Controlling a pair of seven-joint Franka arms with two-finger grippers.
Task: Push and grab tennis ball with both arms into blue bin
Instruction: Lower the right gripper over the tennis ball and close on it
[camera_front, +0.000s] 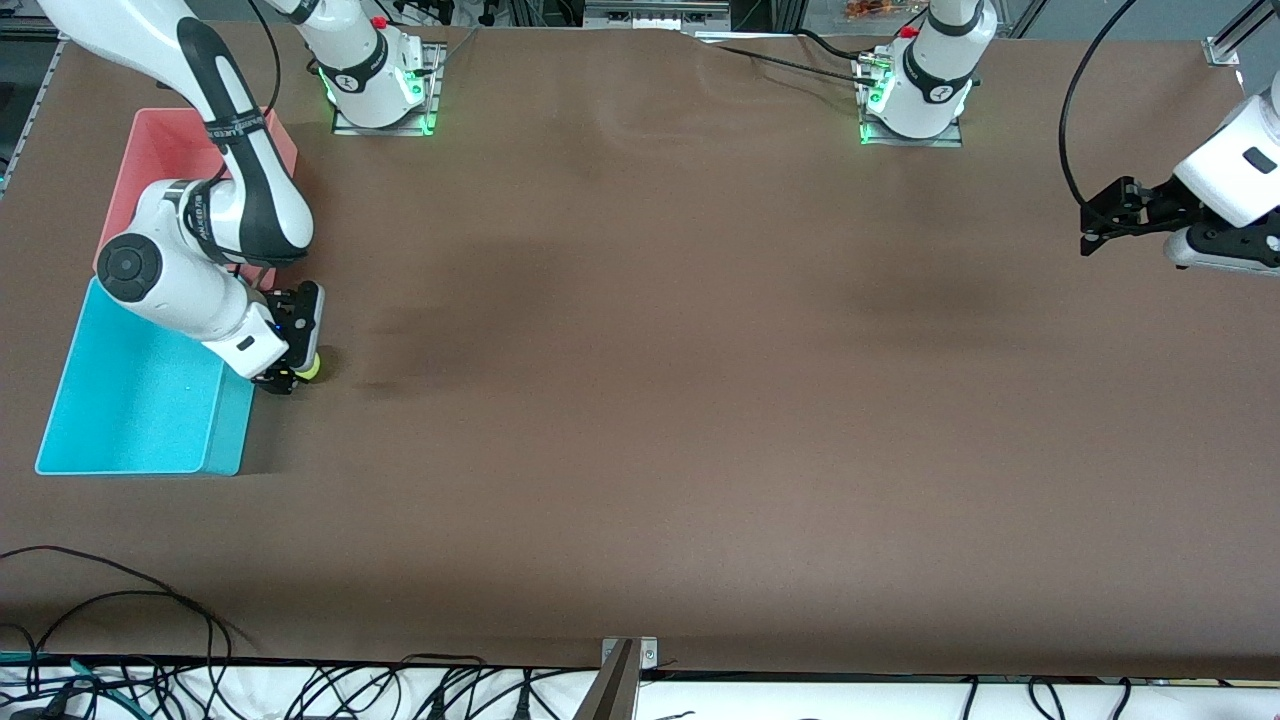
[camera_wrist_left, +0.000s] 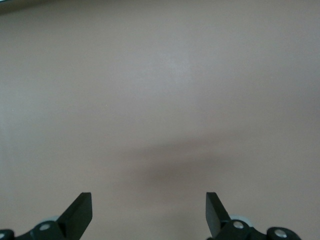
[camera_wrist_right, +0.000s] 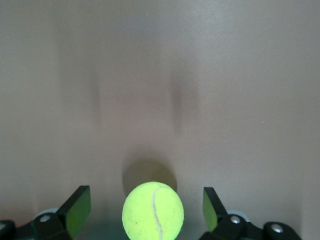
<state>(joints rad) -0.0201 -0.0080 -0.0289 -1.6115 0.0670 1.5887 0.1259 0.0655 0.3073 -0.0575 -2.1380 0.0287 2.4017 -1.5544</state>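
— Where's the tennis ball (camera_front: 307, 368) now?

— Down on the brown counter (camera_front: 700, 400), just beside the blue bin (camera_front: 130, 400), at the right arm's end. It's outside the bin, close to the wall that faces the middle of the counter.

— And the right gripper (camera_front: 290, 372)?

— Low over the ball. From the right wrist view the ball (camera_wrist_right: 152, 211) sits between the jaws, which stand wide apart with a gap on each side. Not pinching it.

— What's next to the blue bin?

— A pink bin (camera_front: 170, 160), farther from the front camera, partly covered by the right arm.

— The left gripper (camera_front: 1100, 222)?

— Waiting up in the air over the left arm's end of the counter, well apart from the ball. Its jaws are spread wide with nothing between them, only bare counter under it.
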